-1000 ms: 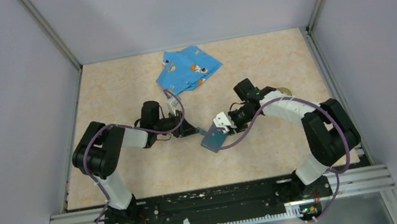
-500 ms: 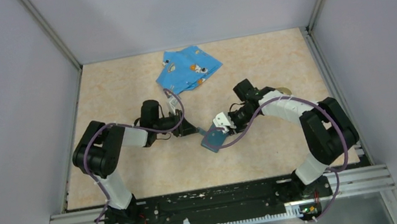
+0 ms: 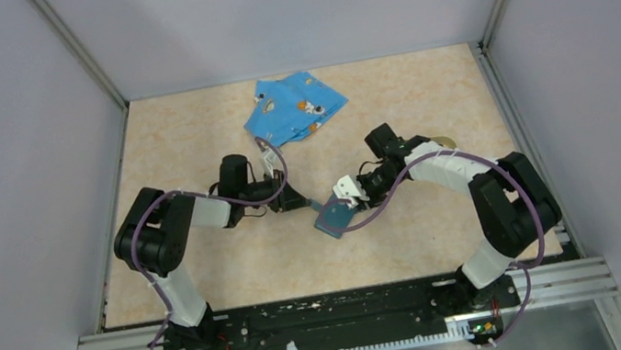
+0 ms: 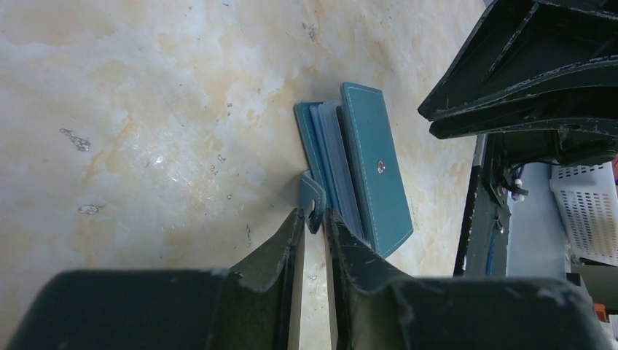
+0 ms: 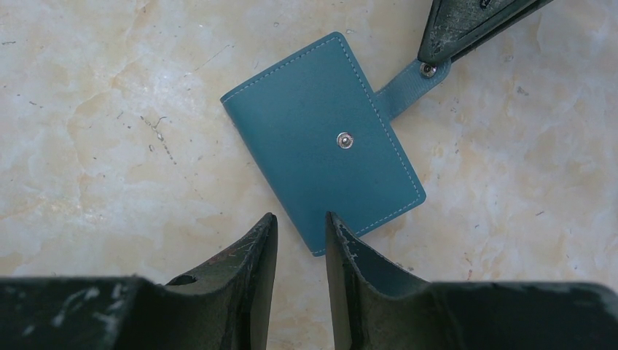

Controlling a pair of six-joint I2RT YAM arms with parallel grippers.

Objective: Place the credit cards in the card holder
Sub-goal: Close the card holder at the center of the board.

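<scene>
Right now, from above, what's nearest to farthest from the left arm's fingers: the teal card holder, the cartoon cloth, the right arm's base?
1. card holder, its strap pinched by the left fingers, just to their right
2. cartoon cloth, farther back
3. right arm's base, at the near edge, right

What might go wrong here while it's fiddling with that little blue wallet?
The left jaws pinch only the thin snap strap, so it may slip free or drag the folded card holder across the table. The right jaws hover clear of the holder, with nothing to grip if they close there.
</scene>
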